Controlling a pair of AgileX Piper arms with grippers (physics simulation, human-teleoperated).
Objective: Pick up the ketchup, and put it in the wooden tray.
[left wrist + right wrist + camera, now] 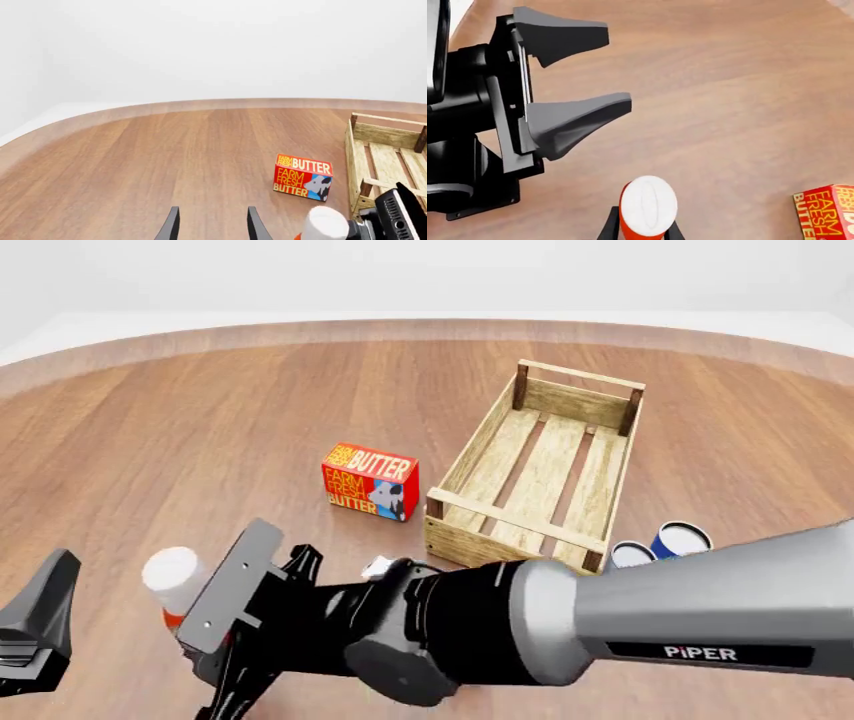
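Observation:
The ketchup (647,205), a red-orange bottle with a white cap, stands between the fingers of my right gripper (642,233), which press on both its sides. In the front view the ketchup (171,575) is at the near left, held by the right gripper (200,632) at the end of the arm that crosses the foreground. My left gripper (213,224) is open and empty, just left of the bottle; it also shows in the right wrist view (617,65). The wooden tray (461,508) lies empty at the centre right, far from the bottle.
A red butter box (370,481) stands on the table left of the tray. Two blue cans (681,538) sit by the tray's near right corner. The right arm (627,625) fills the front of the view. The table's curved far edge (200,104) lies beyond.

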